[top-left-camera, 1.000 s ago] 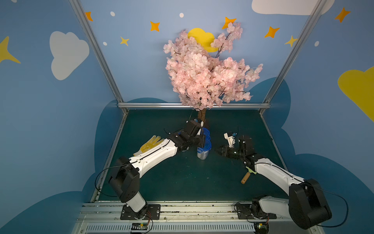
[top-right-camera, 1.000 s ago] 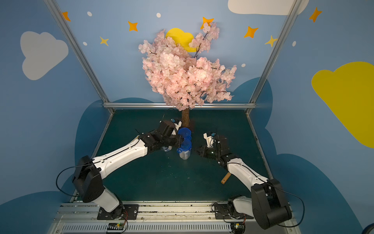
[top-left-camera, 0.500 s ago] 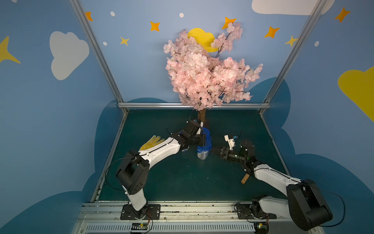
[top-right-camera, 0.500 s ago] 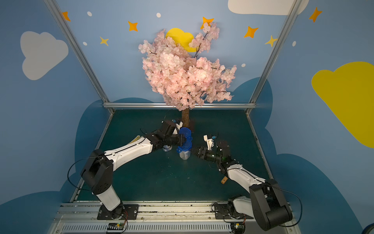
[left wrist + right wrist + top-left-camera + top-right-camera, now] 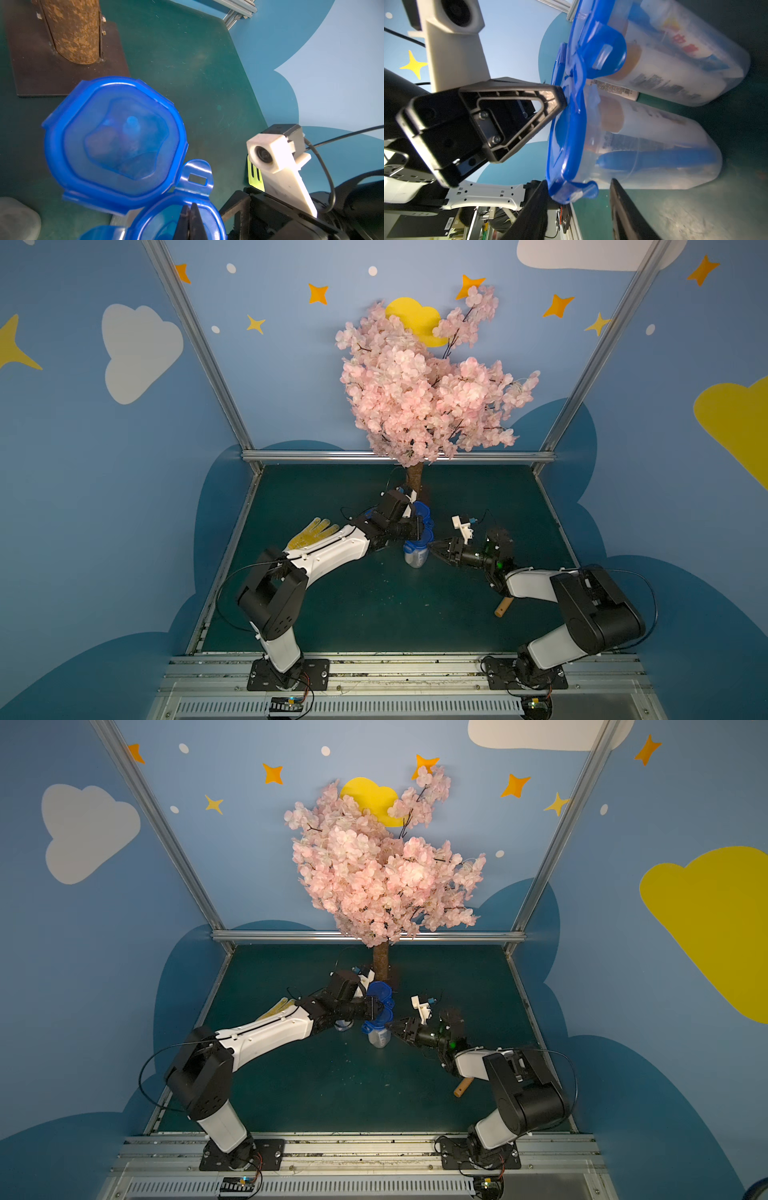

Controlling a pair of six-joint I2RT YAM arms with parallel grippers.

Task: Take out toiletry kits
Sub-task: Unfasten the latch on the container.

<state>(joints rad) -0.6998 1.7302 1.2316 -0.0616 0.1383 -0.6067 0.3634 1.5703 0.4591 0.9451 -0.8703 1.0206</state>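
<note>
On the green table (image 5: pixel 374 614), the toiletry kits (image 5: pixel 664 72) sit packed in clear jars (image 5: pixel 708 166). They look light and slippery, so grab the caps (image 5: pixel 611 118). Left gripper (image 5: pixel 190 207) is squeezed shut; right gripper (image 5: pixel 577 187) gapes.

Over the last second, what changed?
Right gripper advanced toward the near jar; its open jaws now straddle a clip of the blue lid. Nothing grasped or released. Left gripper stayed shut, tip on that lid; jar, glove and wooden handle unmoved.
</note>
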